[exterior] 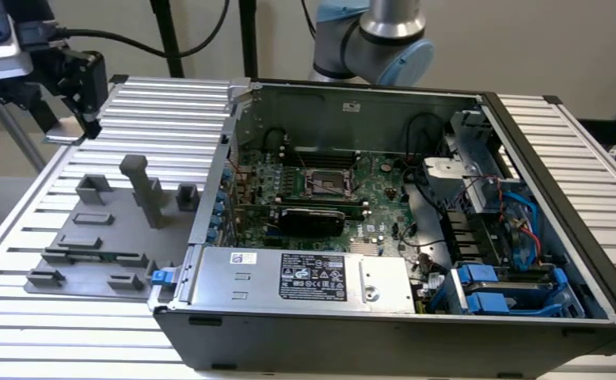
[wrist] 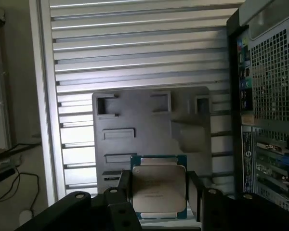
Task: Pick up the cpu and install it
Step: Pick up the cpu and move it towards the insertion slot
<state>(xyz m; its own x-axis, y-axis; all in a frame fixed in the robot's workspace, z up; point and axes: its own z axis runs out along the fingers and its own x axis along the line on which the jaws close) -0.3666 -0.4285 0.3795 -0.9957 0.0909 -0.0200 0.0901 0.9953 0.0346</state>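
The gripper (wrist: 160,196) is pinching the cpu (wrist: 159,185): its two black fingers (wrist: 125,192) press against opposite edges of the chip, which hangs flat between them with its silvery metal top facing up and a thin green rim showing round it. The chip is lifted clear of everything. Well below the gripper lies the grey fixture plate (wrist: 149,120), resting on the ribbed metal counter (exterior: 572,158). The plate carries raised grey blocks and several shallow rectangular recesses; whether anything sits in the recesses I cannot tell from here. Off to one side of the gripper, and well apart from it, stands the open computer case (exterior: 393,344), lying on its side with the cover off. Inside it the green motherboard (exterior: 380,170) lies flat against the bottom, with the square socket (exterior: 326,184) near its middle, framed in metal. On the side of the case farthest from the arm (exterior: 393,36) sits a silver power supply (exterior: 308,277) with a black label, and beside that, farther again from the gripper, are blue drive cages (exterior: 498,294) with a tangle of cables running over them.
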